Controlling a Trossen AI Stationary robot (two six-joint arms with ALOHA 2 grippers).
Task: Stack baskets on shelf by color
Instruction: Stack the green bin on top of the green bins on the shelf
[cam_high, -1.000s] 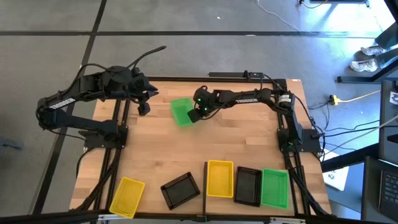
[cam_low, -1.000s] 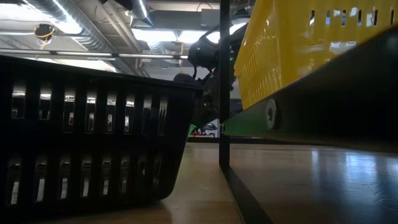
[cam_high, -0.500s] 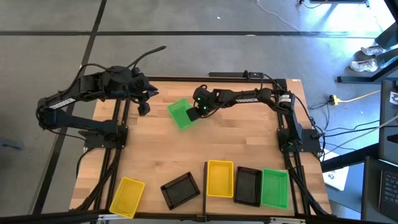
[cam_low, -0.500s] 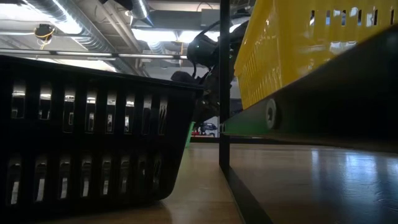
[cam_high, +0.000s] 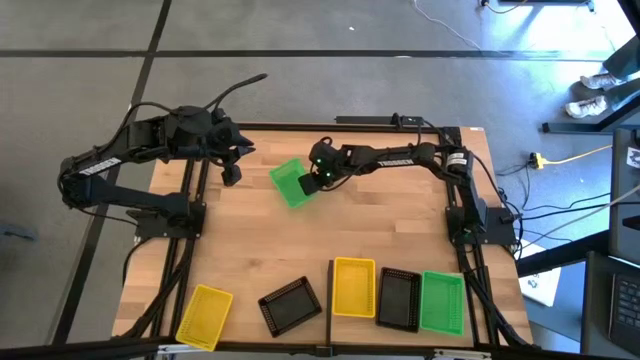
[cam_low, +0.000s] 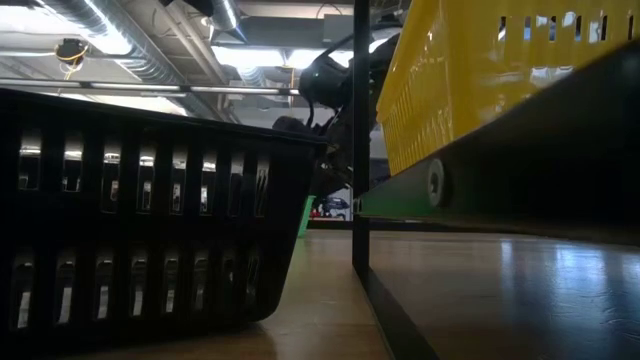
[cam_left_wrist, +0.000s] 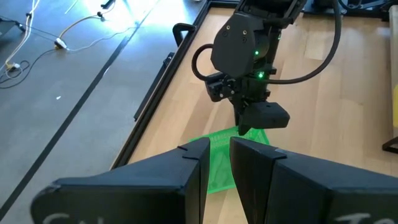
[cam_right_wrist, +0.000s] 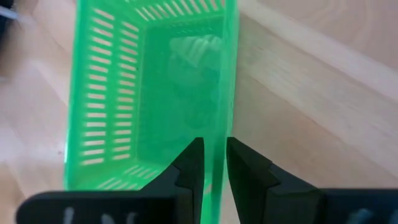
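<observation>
In the high view my right gripper is over the far middle of the table, part open around the rim of a green basket; its wrist view looks into the basket's lattice hollow. My left gripper hangs to the left of that basket, touching nothing, its fingers almost together. At the near edge a yellow basket, a black one and a green one sit side by side on the shelf, right of its black bar. Another yellow basket and a black one lie on the tabletop to the left. My right gripper straddles one long side wall of the green basket at its rim, one finger inside the hollow and one outside. The fingers come slanting down from the table's right side. The basket stands on the table below and to the left of the fingers.
The low view is filled by the near black basket, the shelf's upright black bar and the yellow basket above the shelf surface. Bare planked tabletop lies between the arms and the near row.
My right gripper has turned the green basket a little, still part open around its rim.
</observation>
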